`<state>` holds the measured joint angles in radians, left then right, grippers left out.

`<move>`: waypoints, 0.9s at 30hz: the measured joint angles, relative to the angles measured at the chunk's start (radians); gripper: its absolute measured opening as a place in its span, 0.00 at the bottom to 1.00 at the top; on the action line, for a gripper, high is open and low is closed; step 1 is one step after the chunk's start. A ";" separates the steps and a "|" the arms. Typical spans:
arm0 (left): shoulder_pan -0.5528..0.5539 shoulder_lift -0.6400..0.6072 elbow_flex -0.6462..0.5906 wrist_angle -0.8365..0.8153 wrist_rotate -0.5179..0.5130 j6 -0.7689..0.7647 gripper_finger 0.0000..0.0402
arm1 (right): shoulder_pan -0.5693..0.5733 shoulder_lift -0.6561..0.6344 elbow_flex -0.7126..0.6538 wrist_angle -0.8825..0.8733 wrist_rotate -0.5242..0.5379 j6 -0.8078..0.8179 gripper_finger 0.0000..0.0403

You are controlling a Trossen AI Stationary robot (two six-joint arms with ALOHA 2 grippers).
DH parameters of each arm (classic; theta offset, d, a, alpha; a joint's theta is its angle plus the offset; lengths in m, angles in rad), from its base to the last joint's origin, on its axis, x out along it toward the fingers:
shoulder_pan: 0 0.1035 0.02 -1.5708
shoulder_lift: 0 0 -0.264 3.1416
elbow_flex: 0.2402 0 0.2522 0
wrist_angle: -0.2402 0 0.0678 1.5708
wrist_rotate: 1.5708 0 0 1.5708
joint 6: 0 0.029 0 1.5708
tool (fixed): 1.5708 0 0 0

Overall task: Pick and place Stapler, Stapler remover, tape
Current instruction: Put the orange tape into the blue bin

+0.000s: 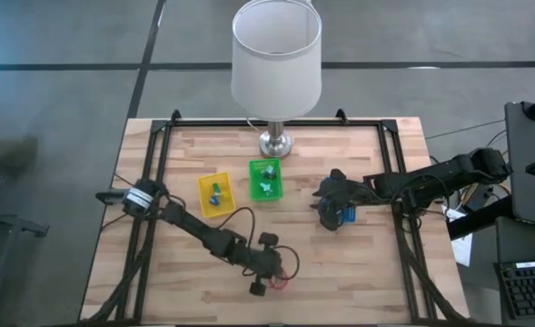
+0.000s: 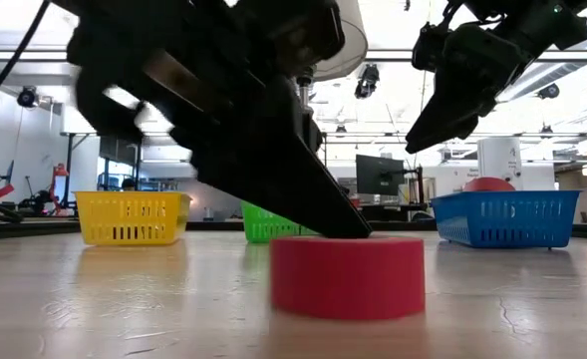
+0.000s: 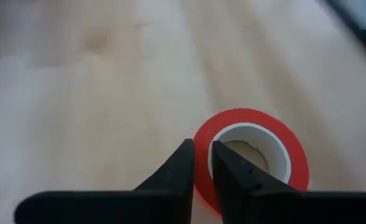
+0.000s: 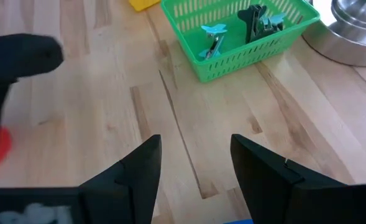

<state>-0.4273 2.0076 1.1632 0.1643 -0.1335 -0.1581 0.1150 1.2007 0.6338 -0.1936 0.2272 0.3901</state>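
Pick step: your left end effector (image 3: 198, 163) is pinching the wall of the red tape roll (image 3: 252, 155), flat on the table (image 1: 358, 272) near its front edge. Right end effector (image 4: 192, 163) waits partly open over the blue basket (image 2: 505, 217). Next: confirm grip, lift straight up.

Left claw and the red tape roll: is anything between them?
Nothing. In the left wrist view the left claw has one finger outside and one inside the red tape roll's wall, pinching it directly on the bare wooden table.
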 joint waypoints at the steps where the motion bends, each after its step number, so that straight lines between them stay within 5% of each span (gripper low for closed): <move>1: 0.003 -0.004 0.003 -0.006 -0.026 0.019 0.13 | 0.000 0.000 0.000 0.000 0.000 0.001 0.47; 7: 0.025 -0.042 0.030 -0.003 -0.203 0.131 0.11 | 0.000 0.000 0.000 0.016 -0.053 0.087 0.47; 18: 0.062 -0.048 0.091 -0.012 -0.750 0.271 0.11 | 0.005 0.065 0.003 0.185 -0.206 0.197 0.47; 27: 0.063 -0.048 0.125 -0.006 -0.829 0.299 0.10 | 0.000 0.186 0.076 0.189 -0.257 0.196 0.47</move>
<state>-0.3645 1.9598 1.2882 0.1580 -0.9621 0.1414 0.1149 1.3869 0.7095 -0.0047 -0.0300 0.5857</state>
